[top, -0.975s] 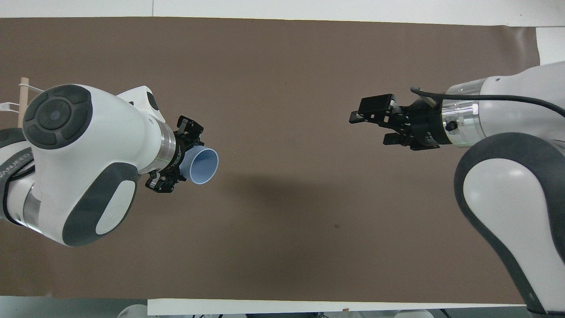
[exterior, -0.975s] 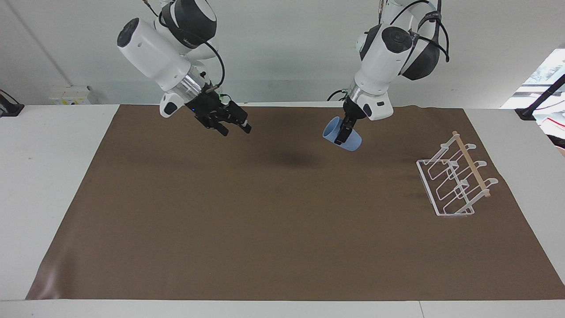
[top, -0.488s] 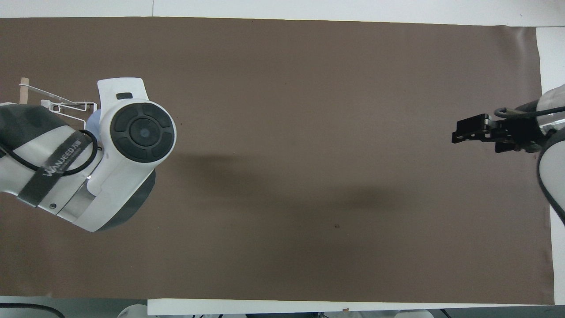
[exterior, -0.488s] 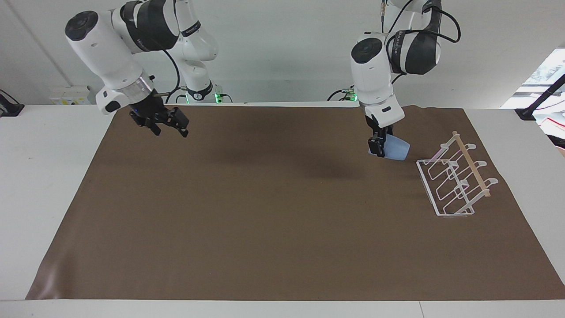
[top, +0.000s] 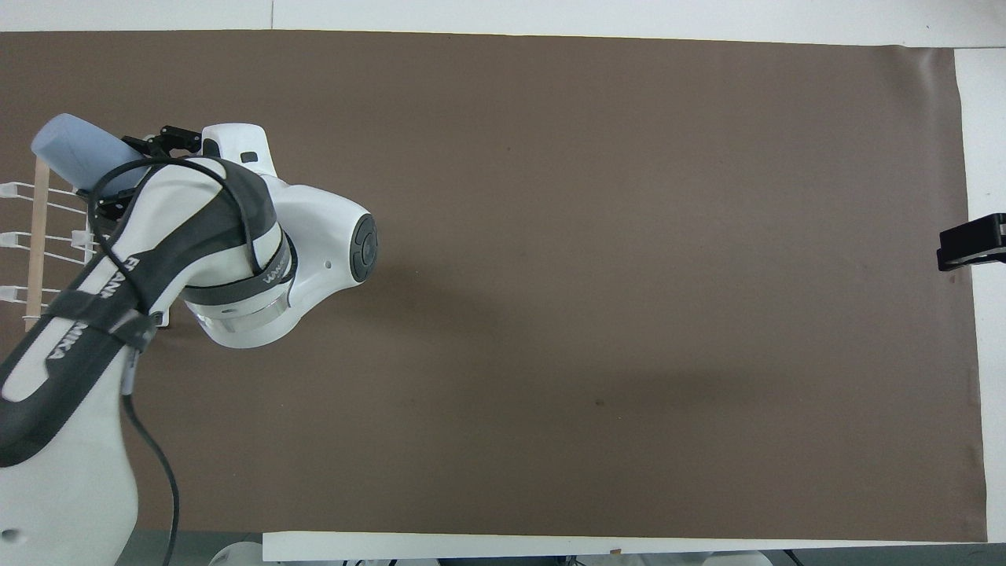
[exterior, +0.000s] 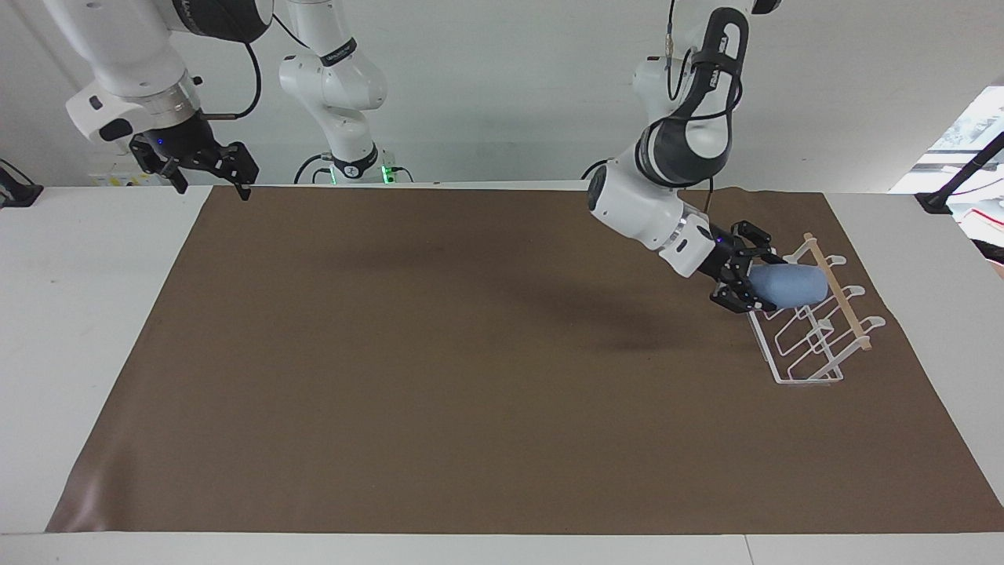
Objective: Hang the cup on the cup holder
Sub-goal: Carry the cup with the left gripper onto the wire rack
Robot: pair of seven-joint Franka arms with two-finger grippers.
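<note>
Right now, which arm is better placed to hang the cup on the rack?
Left. The left gripper is shut on the cup, holding it over the cup holder. The right gripper waits open over the table's right-arm end.

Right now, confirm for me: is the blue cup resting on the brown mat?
No, the blue cup is held on its side in the left tool, up over the white wire rack, clear of the brown mat.

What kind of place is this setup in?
Likely a robotics lab: two white robot arms mounted at a white table covered by a brown mat, with only a blue cup and a wire cup holder as props.
</note>
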